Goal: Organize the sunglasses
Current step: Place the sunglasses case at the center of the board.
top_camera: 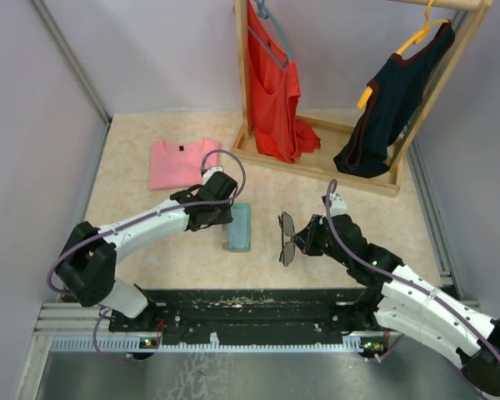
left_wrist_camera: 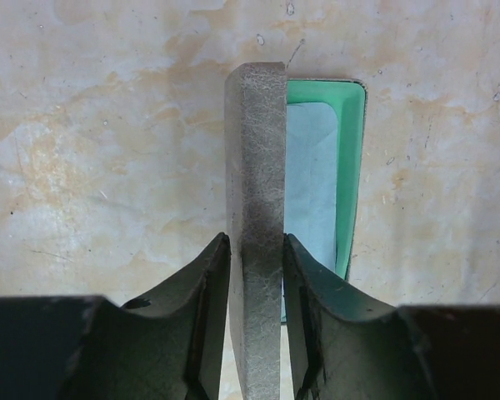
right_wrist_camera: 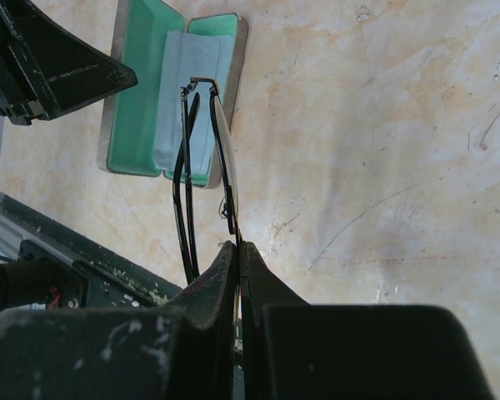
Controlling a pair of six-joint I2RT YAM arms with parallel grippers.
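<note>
The sunglasses (top_camera: 287,237) are thin dark wire frames with grey lenses, held off the table by my right gripper (top_camera: 304,239), which is shut on them. In the right wrist view the sunglasses (right_wrist_camera: 202,158) hang in front of the jaws (right_wrist_camera: 237,250), near the open case (right_wrist_camera: 142,100). The grey case (top_camera: 239,227) with green lining lies open at table centre with a light blue cloth (left_wrist_camera: 310,179) inside. My left gripper (top_camera: 219,213) is opening around the case's upright grey lid (left_wrist_camera: 255,192), which stands between the fingers (left_wrist_camera: 256,275).
A folded pink shirt (top_camera: 179,161) lies at the back left. A wooden clothes rack (top_camera: 317,158) at the back holds a red top (top_camera: 275,83) and a dark top (top_camera: 387,108). The black base rail (top_camera: 250,308) runs along the near edge.
</note>
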